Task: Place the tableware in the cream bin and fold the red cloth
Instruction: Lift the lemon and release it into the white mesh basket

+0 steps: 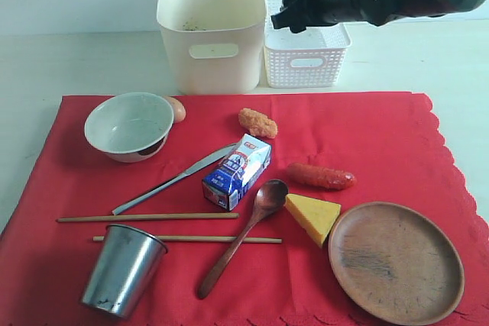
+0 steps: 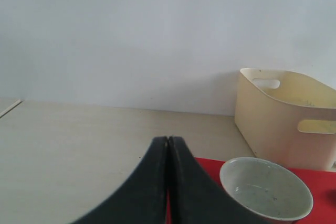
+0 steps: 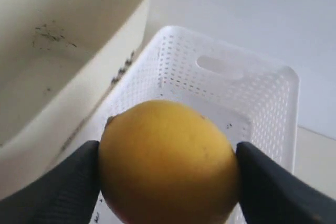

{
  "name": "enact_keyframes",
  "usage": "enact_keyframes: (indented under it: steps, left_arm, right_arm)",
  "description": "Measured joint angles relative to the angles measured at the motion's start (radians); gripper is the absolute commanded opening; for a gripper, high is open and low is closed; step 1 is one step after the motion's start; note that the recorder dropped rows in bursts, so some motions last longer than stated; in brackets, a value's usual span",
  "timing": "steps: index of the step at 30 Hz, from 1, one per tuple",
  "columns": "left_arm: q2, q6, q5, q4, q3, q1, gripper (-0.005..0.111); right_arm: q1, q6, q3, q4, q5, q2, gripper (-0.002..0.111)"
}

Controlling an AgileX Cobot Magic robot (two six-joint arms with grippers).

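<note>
The red cloth [image 1: 367,135] lies spread flat on the pale table [image 1: 69,59], with the bowl [image 1: 128,121], steel cup [image 1: 122,271], knife [image 1: 176,179], chopsticks [image 1: 145,217], spoon [image 1: 243,234] and plate [image 1: 396,261] all on it. The cream bin [image 1: 211,28] stands just past its far edge, a white basket [image 1: 307,62] beside it. Over that basket my right gripper [image 3: 169,179] clamps a round orange-yellow fruit; my left gripper [image 2: 168,182] is pressed closed on nothing, facing a bare pale wall [image 2: 157,35]

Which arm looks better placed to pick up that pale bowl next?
Left, probably. The left hand is shut, empty and near the bowl; the right hand is holding a round orange-yellow fruit over the white basket.
</note>
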Motion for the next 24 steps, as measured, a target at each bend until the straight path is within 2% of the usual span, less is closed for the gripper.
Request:
enact_keyframes:
  steps: [8,18,24]
  left_arm:
    - [0.000,0.000,0.000,0.000,0.000,0.000,0.003]
    - [0.000,0.000,0.000,0.000,0.000,0.000,0.003]
    - [0.000,0.000,0.000,0.000,0.000,0.000,0.003]
  right_arm:
    - [-0.019,0.006,-0.004,0.022,-0.018,0.068,0.003]
    - [-0.019,0.006,-0.004,0.063,-0.057,0.075,0.038]
    - [-0.019,0.006,-0.004,0.066,-0.057,0.075,0.052]
